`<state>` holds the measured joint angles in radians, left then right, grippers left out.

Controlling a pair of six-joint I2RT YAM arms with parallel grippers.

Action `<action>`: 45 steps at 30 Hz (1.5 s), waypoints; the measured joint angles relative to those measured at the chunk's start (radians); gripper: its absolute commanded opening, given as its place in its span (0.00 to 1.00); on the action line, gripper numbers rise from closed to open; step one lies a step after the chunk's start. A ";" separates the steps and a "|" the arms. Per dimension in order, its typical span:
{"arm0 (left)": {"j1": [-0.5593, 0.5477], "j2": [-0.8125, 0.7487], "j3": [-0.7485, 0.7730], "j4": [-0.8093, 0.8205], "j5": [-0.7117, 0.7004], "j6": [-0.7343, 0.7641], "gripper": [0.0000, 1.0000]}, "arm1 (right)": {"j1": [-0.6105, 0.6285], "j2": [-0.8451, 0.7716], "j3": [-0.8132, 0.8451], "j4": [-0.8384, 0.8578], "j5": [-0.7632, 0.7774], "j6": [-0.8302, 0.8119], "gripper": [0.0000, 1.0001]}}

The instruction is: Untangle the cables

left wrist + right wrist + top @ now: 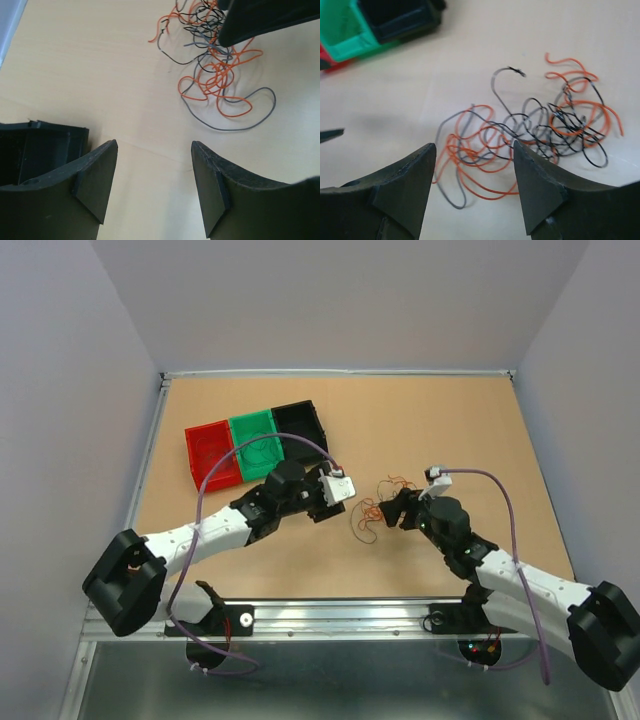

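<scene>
The cables lie in one loose clump on the bench, between the two arms and well apart from the coloured bins. Orange, dark and grey strands cross each other in many small loops, and they are not yet separated.

The left gripper has its jaws apart with nothing between them, and the clump is in front of it, not reached. The right gripper is also spread and empty, just at the near edge of the cables.

The main danger, I think, is in the next grasp. The strands are very thin and lie on top of each other, so a gripper can easily close on several at once. Then a pull drags the whole clump and makes the knots tighter. A single strand may also slip out from the pads. Both grippers work close together here, so they could touch each other, or a loop could hook on a finger.
</scene>
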<state>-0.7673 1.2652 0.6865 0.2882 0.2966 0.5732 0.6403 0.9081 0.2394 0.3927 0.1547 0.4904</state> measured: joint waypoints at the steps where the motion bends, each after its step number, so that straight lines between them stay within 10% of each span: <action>1: -0.032 0.023 0.000 0.011 -0.022 0.006 0.72 | 0.000 0.019 0.011 -0.037 0.038 0.005 0.65; 8: -0.116 0.130 0.000 0.031 -0.121 0.023 0.70 | 0.000 0.149 0.071 -0.141 0.171 0.030 0.58; 17: -0.102 0.134 -0.008 0.093 -0.208 0.016 0.70 | 0.000 0.316 0.130 -0.102 0.101 0.001 0.01; 29: 0.005 0.062 -0.009 0.115 -0.135 -0.026 0.71 | 0.003 0.210 0.098 0.140 -0.307 -0.075 0.00; 34: 0.005 0.026 -0.010 0.116 -0.075 -0.026 0.73 | 0.003 0.171 0.074 0.184 -0.364 -0.072 0.35; 45: -0.002 0.217 0.184 0.091 -0.030 -0.040 0.74 | 0.003 0.106 0.066 0.078 0.078 0.024 0.69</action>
<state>-0.7689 1.4822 0.8707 0.3794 0.2665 0.5327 0.6437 1.0138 0.3058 0.4709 0.2325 0.5148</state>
